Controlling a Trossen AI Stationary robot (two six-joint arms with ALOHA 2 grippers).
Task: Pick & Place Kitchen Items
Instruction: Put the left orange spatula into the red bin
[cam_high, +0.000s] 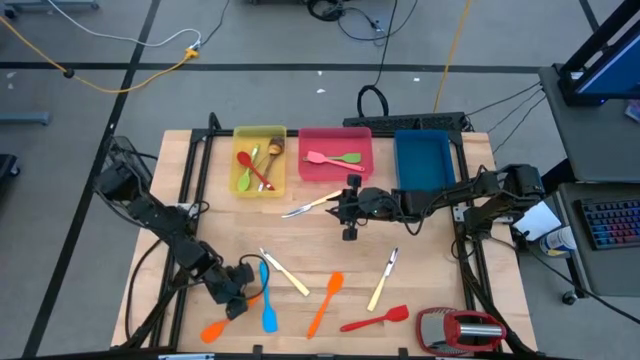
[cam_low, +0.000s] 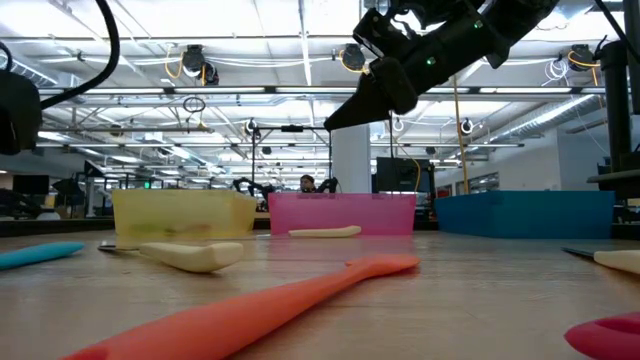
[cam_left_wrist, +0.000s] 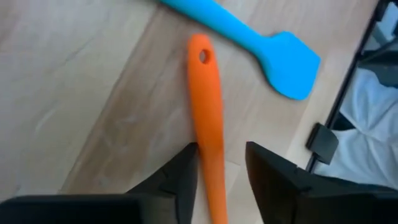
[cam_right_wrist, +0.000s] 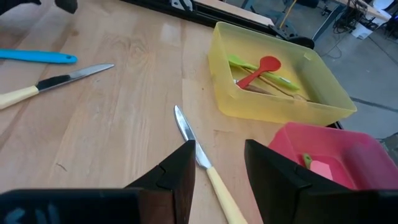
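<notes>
Utensils mostly unsorted: a few in the yellow tray (cam_high: 259, 158) and pink tray (cam_high: 335, 153), blue tray (cam_high: 422, 160) looks bare, some eight on the table (cam_high: 430, 280). Left claw (cam_left_wrist: 221, 171) open, orange spatula (cam_left_wrist: 208, 118) between its fingers (blade end hidden). Right claw (cam_right_wrist: 217, 165) open above a cream-handled knife (cam_right_wrist: 205, 165), handle end cut off.

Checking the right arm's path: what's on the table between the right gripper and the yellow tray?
Only a cream-handled knife, seen in the high view, between the right gripper and the yellow tray.
</notes>
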